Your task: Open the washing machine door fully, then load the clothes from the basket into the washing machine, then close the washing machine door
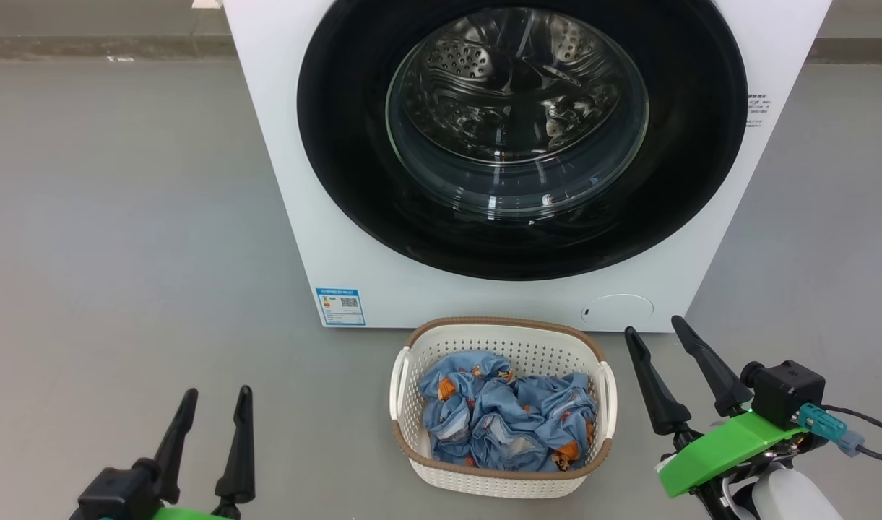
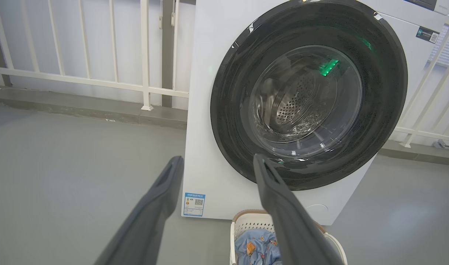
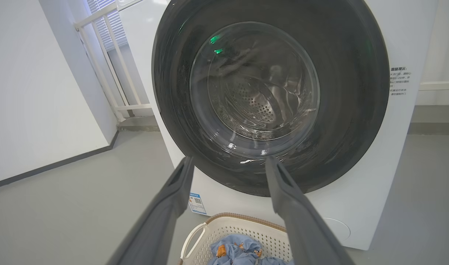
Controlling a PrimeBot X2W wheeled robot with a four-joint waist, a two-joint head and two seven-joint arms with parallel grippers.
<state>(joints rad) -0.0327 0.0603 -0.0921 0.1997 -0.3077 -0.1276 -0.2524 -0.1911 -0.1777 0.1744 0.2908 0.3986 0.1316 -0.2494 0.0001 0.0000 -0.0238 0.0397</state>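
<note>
The door (image 1: 686, 144) sat closed on the washer (image 1: 282, 144). The basket (image 1: 498, 332) of clothes (image 1: 506, 419) stood on the floor just before it. The left end effector (image 1: 218, 392) and right end effector (image 1: 654, 326) hung spread, empty. Likely best: hook the door's edge, swing it fully wide, clear of the basket.

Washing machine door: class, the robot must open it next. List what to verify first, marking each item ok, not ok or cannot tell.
1. Washing machine door shut, nothing caught at its rim: ok.
2. Left gripper open and empty: ok.
3. Right gripper open and empty: ok.
4. Clothes all inside the basket, none on the floor: ok.
5. Basket clear of the door's swing: cannot tell; it sits on the floor close in front of the washing machine.
6. Where the door is to be gripped: cannot tell.
</note>
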